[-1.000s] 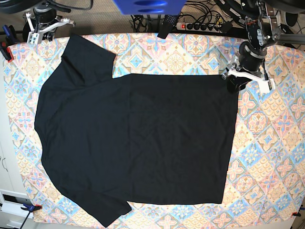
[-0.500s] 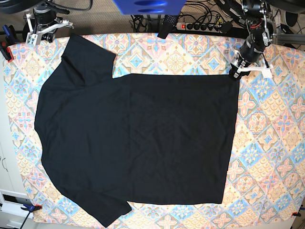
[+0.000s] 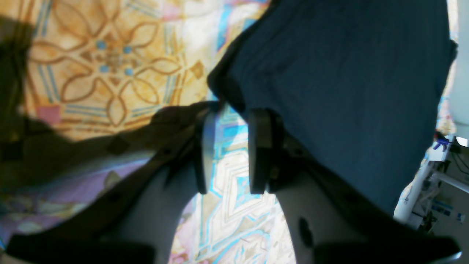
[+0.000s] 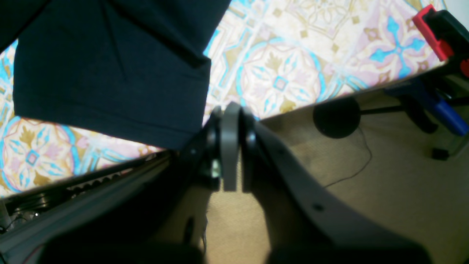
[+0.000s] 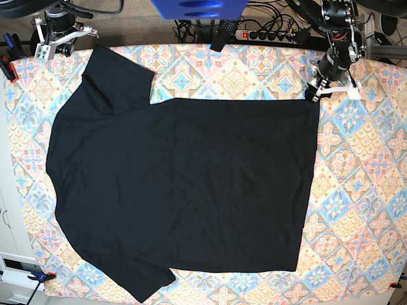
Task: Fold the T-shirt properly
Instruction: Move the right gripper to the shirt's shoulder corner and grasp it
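**Fold not started: left arm lined up on far hem corner, no grip yet**

Near edge of the surface [image 5: 356, 254]: nothing happening, just patterned tablecloth [image 5: 375, 190] and the shirt's near sleeve.

The T-shirt [image 5: 184, 184] lies flat and spread across the middle of the surface, collar end toward the base view's left, hem toward its right. No fold visible, so by my read this is the approach to the first grasp.

Far right in the base view: left gripper [image 3: 227, 146] sits at the far hem corner. Wrist view shows the fingers [image 3: 258, 150] narrowly parted with only tablecloth showing between them; the shirt corner [image 3: 223, 86] is just beyond the tips, possibly touching one, not pinched. Nothing held.

Far left: right gripper [image 4: 231, 146] is parked off the surface edge beside the far sleeve [image 4: 110, 84], fingers pressed together, empty.

Next move, my judgement:
- left needs to nudge forward/down so the corner goes between the fingers, then close
- thin single layer flat on cloth, so easy to pinch tablecloth too or miss the hem
- right probably needs to open and take the sleeve/shoulder side for a two-handed fold
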Action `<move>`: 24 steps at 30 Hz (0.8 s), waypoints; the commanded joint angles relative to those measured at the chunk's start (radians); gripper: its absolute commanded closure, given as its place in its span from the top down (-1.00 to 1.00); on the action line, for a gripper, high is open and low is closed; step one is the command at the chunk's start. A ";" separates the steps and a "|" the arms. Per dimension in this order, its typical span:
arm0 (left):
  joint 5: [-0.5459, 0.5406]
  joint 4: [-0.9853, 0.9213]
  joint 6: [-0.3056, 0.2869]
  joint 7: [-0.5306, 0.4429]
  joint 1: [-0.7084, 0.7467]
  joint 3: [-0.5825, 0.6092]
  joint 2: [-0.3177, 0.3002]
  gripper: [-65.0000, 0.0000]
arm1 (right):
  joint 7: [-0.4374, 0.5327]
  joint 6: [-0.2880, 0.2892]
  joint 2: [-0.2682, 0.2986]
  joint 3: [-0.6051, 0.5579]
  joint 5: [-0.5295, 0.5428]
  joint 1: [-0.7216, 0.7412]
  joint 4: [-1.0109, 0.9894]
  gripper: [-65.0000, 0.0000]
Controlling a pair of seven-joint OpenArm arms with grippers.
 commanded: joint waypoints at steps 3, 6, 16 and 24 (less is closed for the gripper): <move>-0.010 0.009 -0.002 0.001 -0.004 -0.006 -0.007 -0.48 | 0.019 -0.003 0.007 0.003 -0.002 -0.012 0.017 -1.00; -0.010 0.009 -0.002 0.001 -0.022 -0.006 0.010 -0.48 | 0.019 -0.003 0.007 0.003 -0.002 -0.011 0.020 -1.00; -0.009 -0.114 -0.002 0.001 -0.118 -0.001 0.013 -0.48 | 0.019 -0.003 0.005 0.006 -0.001 -0.012 0.022 -1.00; -0.010 -0.109 -0.005 0.068 -0.147 0.000 0.013 -0.73 | -0.018 -0.003 0.005 0.006 -0.001 -0.009 0.022 -0.94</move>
